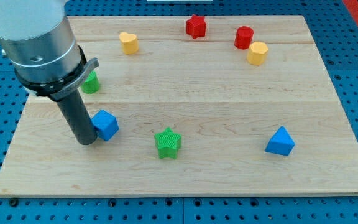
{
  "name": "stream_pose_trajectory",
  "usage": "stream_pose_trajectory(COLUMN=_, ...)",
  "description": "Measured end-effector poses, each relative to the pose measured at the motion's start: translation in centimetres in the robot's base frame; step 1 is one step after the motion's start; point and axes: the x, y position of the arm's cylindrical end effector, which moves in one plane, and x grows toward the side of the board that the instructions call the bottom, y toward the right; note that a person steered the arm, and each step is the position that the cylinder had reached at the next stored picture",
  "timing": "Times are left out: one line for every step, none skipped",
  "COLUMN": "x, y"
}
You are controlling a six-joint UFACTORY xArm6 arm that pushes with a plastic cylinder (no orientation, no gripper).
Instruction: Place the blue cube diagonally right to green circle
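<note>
Rod's got no pincer, so nothing spread or pinching; my tip (87, 142) touches blue wooden cube (105, 124) on its left. Green round block (91, 83) sits just above, partly hidden. Placement isn't done yet; cube needs nudging right, prob.

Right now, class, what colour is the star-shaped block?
Green; the star shows clearly in the camera view.
</note>
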Motion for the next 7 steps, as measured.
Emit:
stream_pose_trajectory(x=0.0, y=2.4)
stream_pose_trajectory(x=0.5, y=1.4)
stream_pose_trajectory(x=3.4, y=-3.3)
stream_pose_trajectory(x=3.9, y=-4.6)
stream_pose_trajectory(x=3.9, y=-5.3)
stream_pose_trajectory(x=3.9, y=-5.7)
stream_pose_trajectory(x=3.9, y=-6.7)
